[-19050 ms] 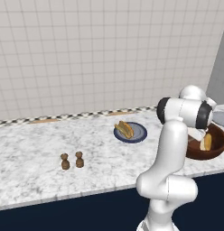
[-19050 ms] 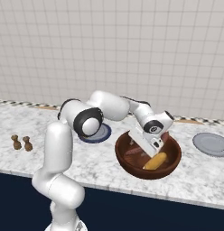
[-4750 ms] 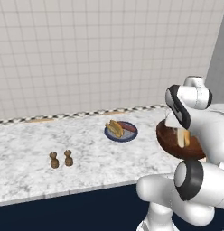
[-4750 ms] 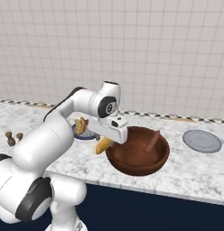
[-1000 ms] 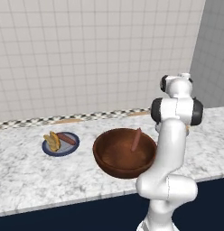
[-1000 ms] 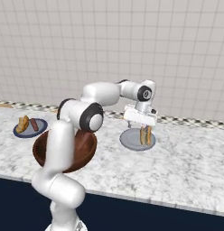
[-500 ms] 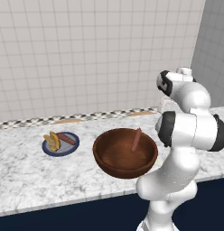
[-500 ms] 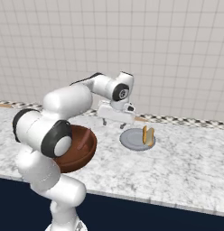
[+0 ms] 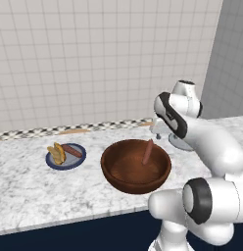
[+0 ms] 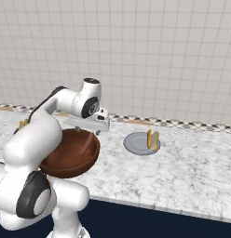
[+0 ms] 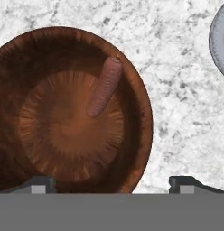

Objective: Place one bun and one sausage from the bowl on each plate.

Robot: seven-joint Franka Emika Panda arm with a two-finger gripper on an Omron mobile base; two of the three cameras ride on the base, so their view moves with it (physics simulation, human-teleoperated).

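My claw gapes wide, empty, above the reddish-brown wooden bowl; pink sausage leaning at one o'clock.

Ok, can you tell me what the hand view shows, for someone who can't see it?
A brown wooden bowl holds one sausage leaning against its inner wall. It sits on a marble counter, with the edge of a grey plate at the upper right.
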